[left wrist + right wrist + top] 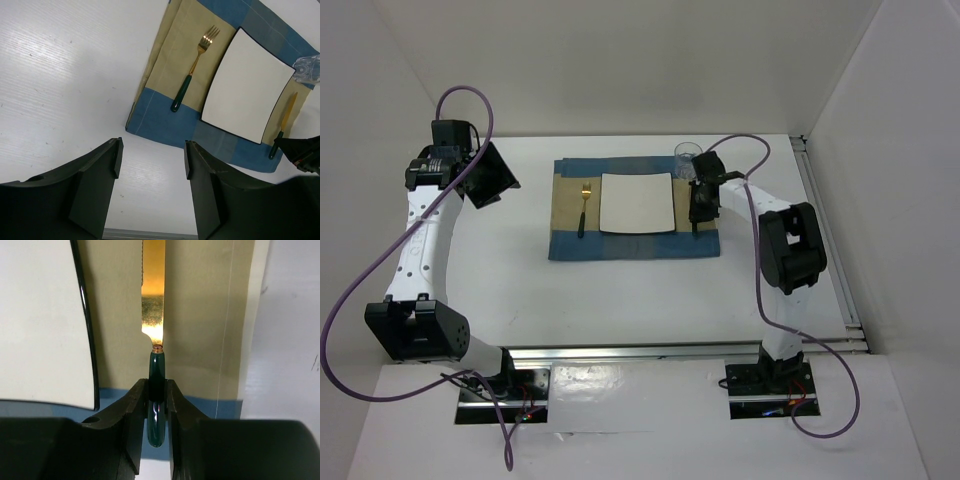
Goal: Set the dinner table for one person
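Observation:
A blue-and-tan striped placemat [570, 245] lies on the white dinner table [500, 270]. A square white plate [637, 203] with a dark rim sits in the mat's middle. A gold fork [583, 208] with a dark green handle lies left of the plate. My right gripper [157, 390] is shut on the green handle of a gold knife [153, 300], low over the mat's right strip beside the plate. A clear glass [687, 155] stands at the mat's far right corner. My left gripper [151, 157] is open and empty, raised over bare table at the far left.
White walls enclose the table on three sides. A metal rail [830, 250] runs along the table's right edge and another [670, 352] along the near edge. Purple cables loop off both arms.

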